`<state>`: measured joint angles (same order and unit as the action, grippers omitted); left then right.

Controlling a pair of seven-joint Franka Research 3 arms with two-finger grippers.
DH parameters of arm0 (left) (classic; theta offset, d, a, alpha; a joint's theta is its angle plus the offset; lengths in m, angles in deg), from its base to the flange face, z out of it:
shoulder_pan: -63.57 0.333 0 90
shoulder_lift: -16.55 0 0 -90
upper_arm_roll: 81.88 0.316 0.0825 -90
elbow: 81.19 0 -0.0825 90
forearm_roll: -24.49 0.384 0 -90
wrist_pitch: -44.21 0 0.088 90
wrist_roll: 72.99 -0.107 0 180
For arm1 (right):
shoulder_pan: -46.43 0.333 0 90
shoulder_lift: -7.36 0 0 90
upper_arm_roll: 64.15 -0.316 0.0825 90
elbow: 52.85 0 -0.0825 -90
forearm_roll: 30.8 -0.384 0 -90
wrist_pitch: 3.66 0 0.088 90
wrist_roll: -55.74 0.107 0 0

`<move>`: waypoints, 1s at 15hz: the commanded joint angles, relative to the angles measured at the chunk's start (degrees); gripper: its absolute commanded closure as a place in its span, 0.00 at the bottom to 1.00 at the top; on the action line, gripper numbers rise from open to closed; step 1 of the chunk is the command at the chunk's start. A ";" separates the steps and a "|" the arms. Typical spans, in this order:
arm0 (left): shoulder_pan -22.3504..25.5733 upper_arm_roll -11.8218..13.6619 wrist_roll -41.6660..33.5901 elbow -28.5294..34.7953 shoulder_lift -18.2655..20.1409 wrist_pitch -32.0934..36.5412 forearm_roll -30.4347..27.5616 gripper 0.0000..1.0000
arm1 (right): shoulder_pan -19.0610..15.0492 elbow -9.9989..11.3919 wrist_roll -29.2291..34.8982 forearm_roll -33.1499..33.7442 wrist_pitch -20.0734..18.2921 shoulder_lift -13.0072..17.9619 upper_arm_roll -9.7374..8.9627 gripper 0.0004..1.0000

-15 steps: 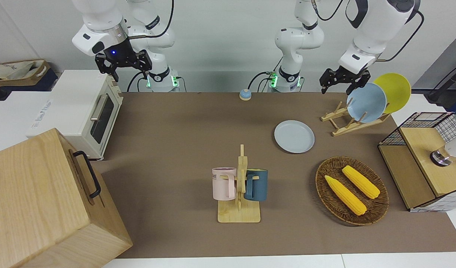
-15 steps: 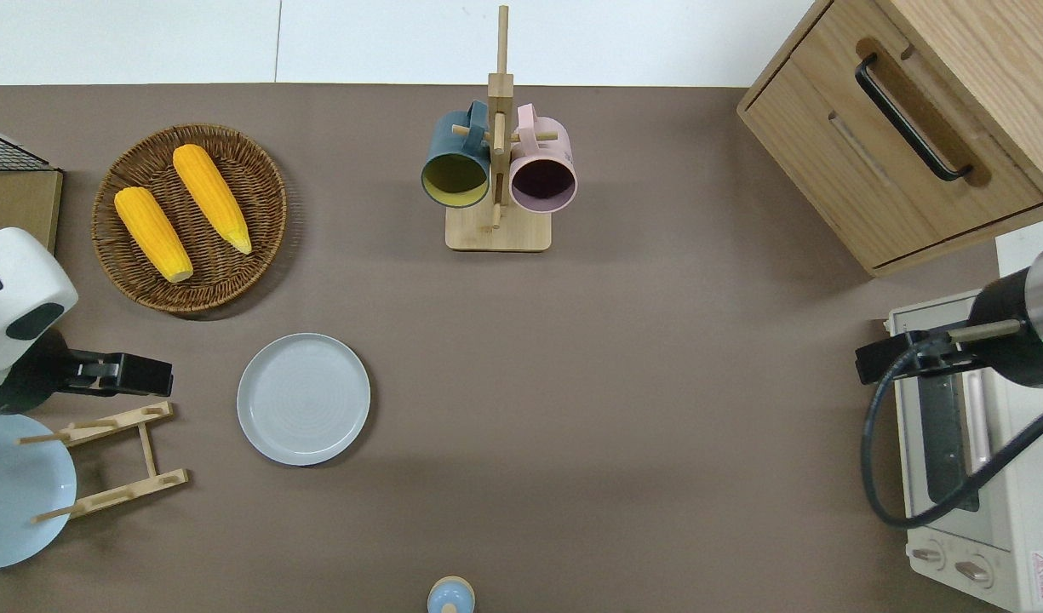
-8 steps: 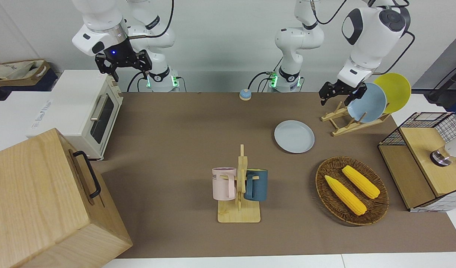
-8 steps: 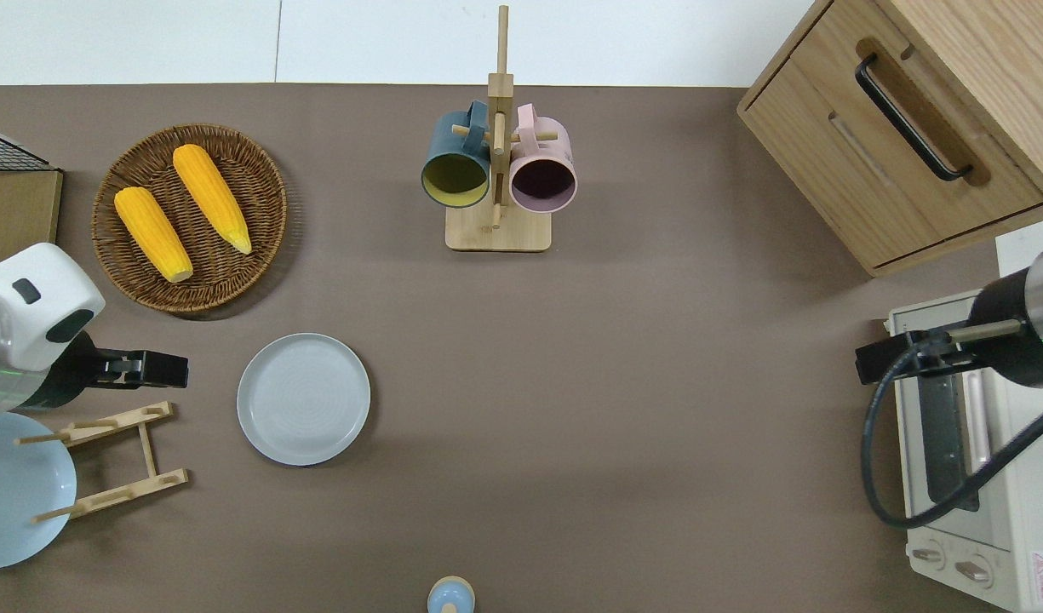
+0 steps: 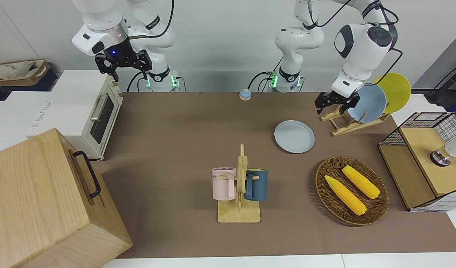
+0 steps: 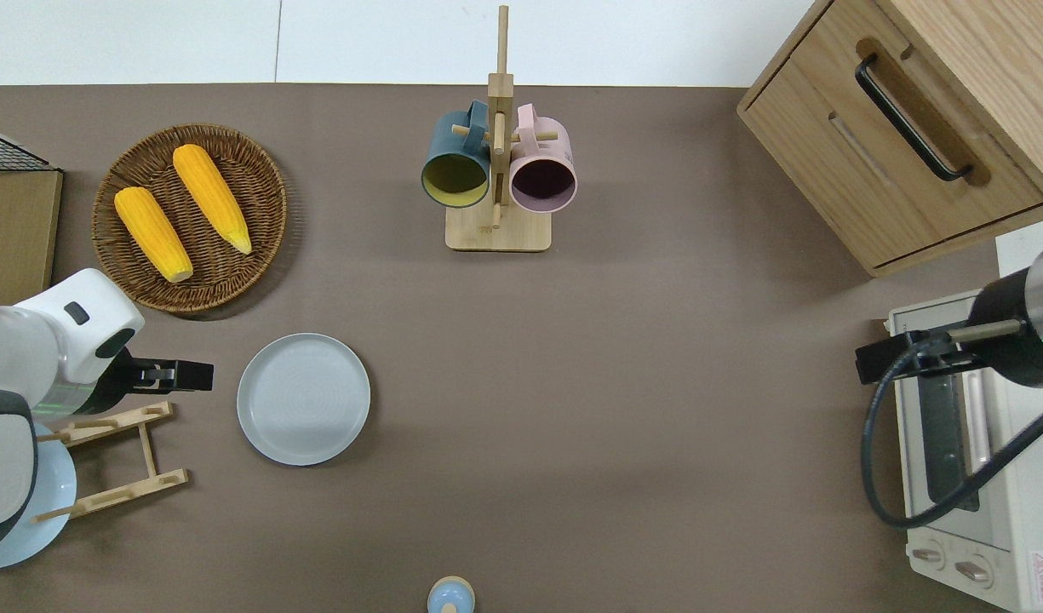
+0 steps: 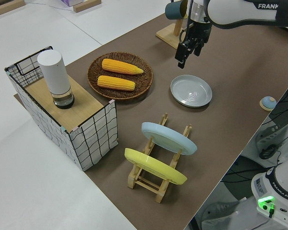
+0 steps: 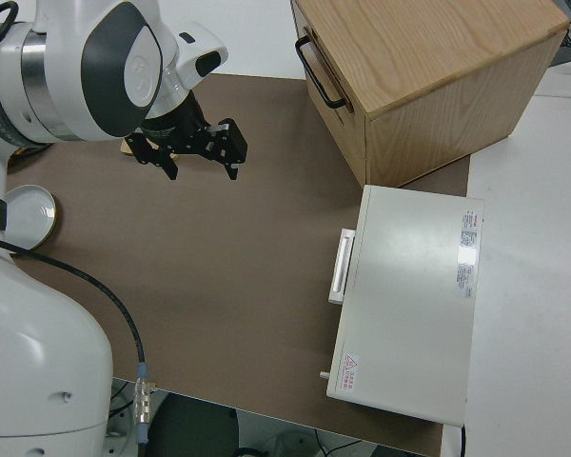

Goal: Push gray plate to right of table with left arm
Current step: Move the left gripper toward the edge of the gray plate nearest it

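The gray plate [image 5: 294, 136] lies flat on the brown table [image 5: 183, 126], nearer to the robots than the wicker basket; it also shows in the overhead view [image 6: 303, 398] and the left side view [image 7: 191, 91]. My left gripper [image 5: 330, 108] is open and empty. It hangs well above the table [image 6: 572, 340] between the plate and the wooden dish rack [image 6: 117, 455]. In the overhead view the left gripper [image 6: 199, 375] is a short gap from the plate's rim, at the left arm's end. The right gripper [image 8: 202, 168] is open and parked.
The dish rack [image 5: 348, 121] holds a bluer plate [image 5: 369, 102] and a yellow plate [image 5: 395, 89]. A wicker basket [image 5: 326, 203] holds two corn cobs. A mug tree [image 5: 239, 186] stands mid-table. A toaster oven [image 5: 82, 111] and a wooden cabinet [image 5: 45, 201] are at the right arm's end.
My left arm has come down. The plate has not moved. The right arm is still.
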<state>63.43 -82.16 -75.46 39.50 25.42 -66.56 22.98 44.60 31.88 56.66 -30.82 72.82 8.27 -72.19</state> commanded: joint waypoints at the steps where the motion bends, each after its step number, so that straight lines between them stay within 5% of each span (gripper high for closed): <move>1: 0.67 -0.17 -0.43 6.13 2.21 -5.41 -0.60 0.00 | -1.15 -0.53 0.66 -0.25 -0.89 0.14 -0.92 0.02; 15: 0.67 -0.08 -0.34 16.94 -2.09 -21.75 -1.04 0.00 | -1.07 -0.53 0.75 -0.25 -0.89 0.14 -0.92 0.02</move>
<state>63.84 -82.14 -75.46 53.41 24.36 -83.06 22.97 44.60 31.88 56.66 -30.82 72.82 8.27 -72.19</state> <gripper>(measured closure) 0.004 0.013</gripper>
